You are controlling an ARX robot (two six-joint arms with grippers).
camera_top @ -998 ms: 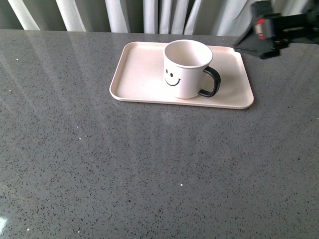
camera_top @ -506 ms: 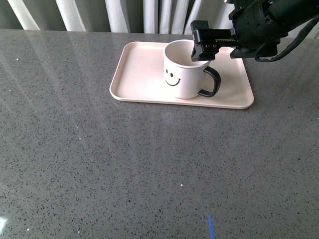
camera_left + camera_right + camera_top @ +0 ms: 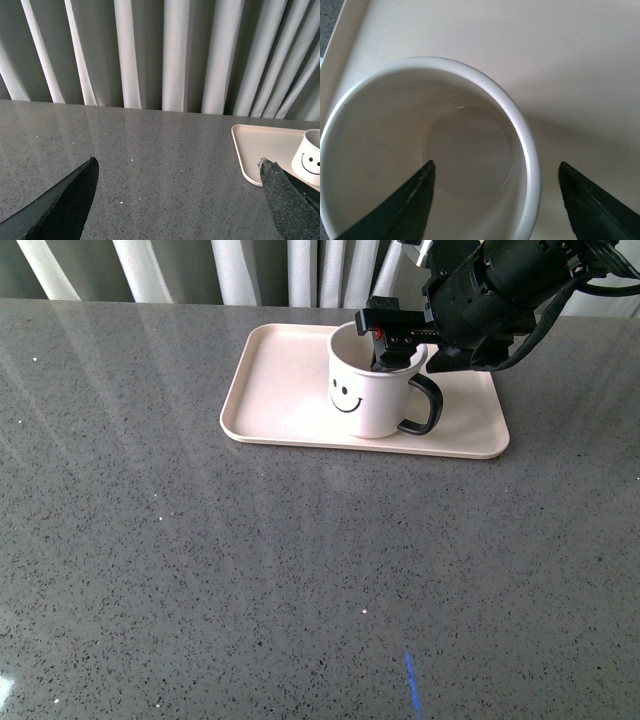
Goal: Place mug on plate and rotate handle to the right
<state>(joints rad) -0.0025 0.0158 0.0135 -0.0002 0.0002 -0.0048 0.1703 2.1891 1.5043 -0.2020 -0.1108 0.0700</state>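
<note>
The cream-white mug point(image 3: 365, 390) stands upright on the pale pink plate point(image 3: 280, 390), smiley face towards me. Its black handle point(image 3: 428, 405) points to the right. My right gripper point(image 3: 405, 355) is open and straddles the mug's right rim: one finger dips inside the cup, the other hangs outside above the plate. The right wrist view looks straight down into the empty mug point(image 3: 420, 145), whose rim passes between the right gripper's point(image 3: 496, 164) fingers. My left gripper point(image 3: 177, 161) is open over bare table, left of the plate point(image 3: 260, 145) and mug point(image 3: 311, 159).
The grey speckled countertop point(image 3: 250, 570) stretches around the plate. Pale pleated curtains point(image 3: 300, 270) hang right behind the table's far edge. The bulky right arm point(image 3: 510, 285) hovers over the plate's back right corner.
The right arm swept in from the far right, moved left and came down at the mug; one finger now reaches inside it. Mug and plate kept their places.
</note>
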